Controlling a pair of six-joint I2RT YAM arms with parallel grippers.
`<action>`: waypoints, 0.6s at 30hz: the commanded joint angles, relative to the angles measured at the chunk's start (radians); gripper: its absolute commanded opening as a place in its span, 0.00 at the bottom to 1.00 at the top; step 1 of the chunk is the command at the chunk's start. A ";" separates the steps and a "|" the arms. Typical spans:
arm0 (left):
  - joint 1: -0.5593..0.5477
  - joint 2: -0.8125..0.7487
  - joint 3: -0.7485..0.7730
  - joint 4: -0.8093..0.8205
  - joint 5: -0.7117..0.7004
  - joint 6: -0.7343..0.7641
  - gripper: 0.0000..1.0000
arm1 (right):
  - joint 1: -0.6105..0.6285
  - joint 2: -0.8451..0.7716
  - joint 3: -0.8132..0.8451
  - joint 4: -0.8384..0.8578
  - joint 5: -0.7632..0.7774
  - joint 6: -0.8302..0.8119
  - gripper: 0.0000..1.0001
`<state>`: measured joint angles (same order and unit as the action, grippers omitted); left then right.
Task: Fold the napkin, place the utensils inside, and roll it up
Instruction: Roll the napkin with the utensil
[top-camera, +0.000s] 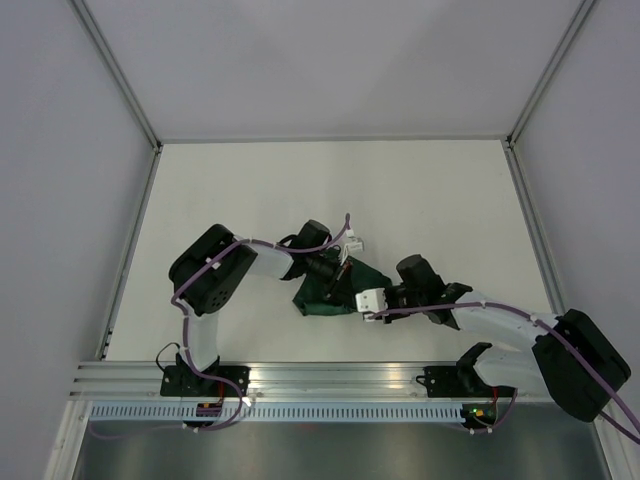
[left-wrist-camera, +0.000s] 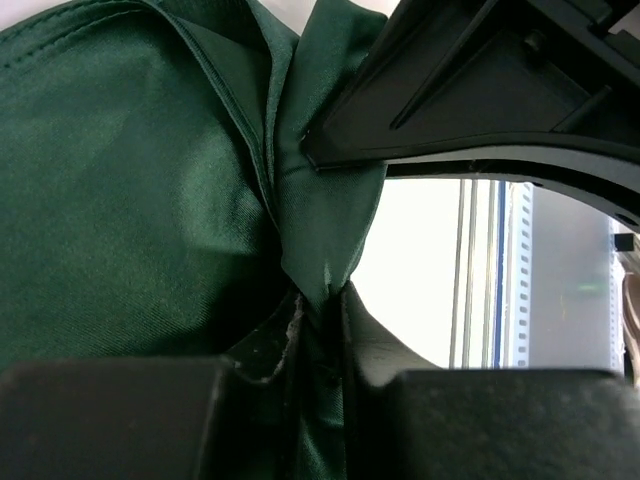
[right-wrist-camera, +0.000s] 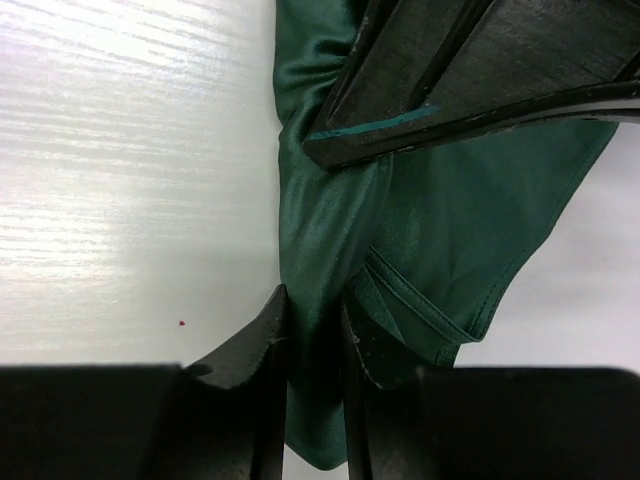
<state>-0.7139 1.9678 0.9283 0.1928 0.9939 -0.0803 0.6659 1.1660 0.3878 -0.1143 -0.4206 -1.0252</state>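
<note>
The dark green napkin (top-camera: 322, 300) lies mostly flat and partly folded on the white table, between my two grippers. My left gripper (top-camera: 337, 272) reaches it from the left and is shut on a gathered fold (left-wrist-camera: 325, 215); the cloth runs down between its fingers (left-wrist-camera: 322, 310). From the right, my right gripper (top-camera: 362, 300) holds another fold of the napkin (right-wrist-camera: 460, 220) squeezed between its fingers (right-wrist-camera: 313, 320). Each wrist view shows the other gripper's black finger (left-wrist-camera: 480, 90) (right-wrist-camera: 480, 70) close above the cloth. The utensils are out of view.
An aluminium rail (top-camera: 330, 380) with both arm bases runs along the near edge; it also shows in the left wrist view (left-wrist-camera: 490, 270). Grey walls enclose the white table (top-camera: 400, 190) on three sides.
</note>
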 joint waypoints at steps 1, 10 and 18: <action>0.004 -0.059 -0.005 -0.047 -0.053 0.024 0.20 | 0.006 0.067 0.071 -0.120 0.011 -0.039 0.20; 0.002 -0.305 -0.029 -0.035 -0.502 0.053 0.33 | 0.004 0.251 0.290 -0.473 -0.032 0.002 0.11; 0.005 -0.501 -0.040 -0.098 -1.059 -0.045 0.34 | 0.004 0.362 0.381 -0.596 -0.075 0.088 0.11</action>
<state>-0.7128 1.5379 0.9005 0.1284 0.2340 -0.0757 0.6655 1.4582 0.7433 -0.5510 -0.4660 -0.9905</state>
